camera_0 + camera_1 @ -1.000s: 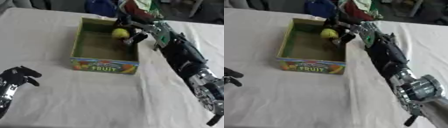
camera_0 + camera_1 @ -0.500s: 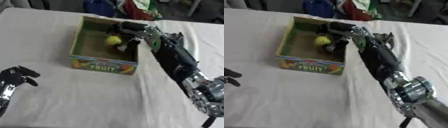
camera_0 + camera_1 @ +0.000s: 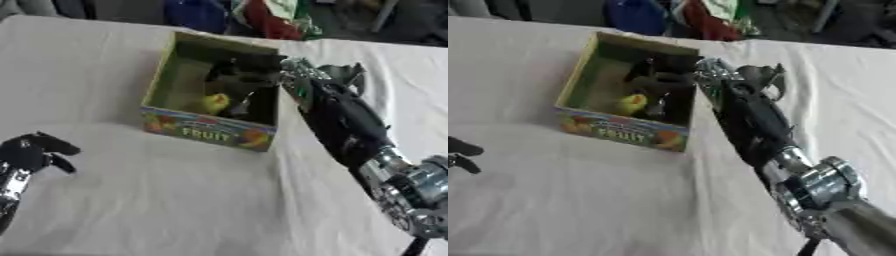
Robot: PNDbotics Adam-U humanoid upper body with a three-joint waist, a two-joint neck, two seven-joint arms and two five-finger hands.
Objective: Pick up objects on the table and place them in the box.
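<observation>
box (image 3: 210, 131) label: "FRUIT" | right hand (image 3: 241, 80) inside box, fingers spread near yellow object (image 3: 213, 103), grip unclear | left hand (image 3: 31, 151) near-left, fingers open, empty

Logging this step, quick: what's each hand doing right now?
Left hand: about half open, holding nothing, at the lower left.
Right hand: inside the box by the yellow object; its grip cannot be told.
</observation>
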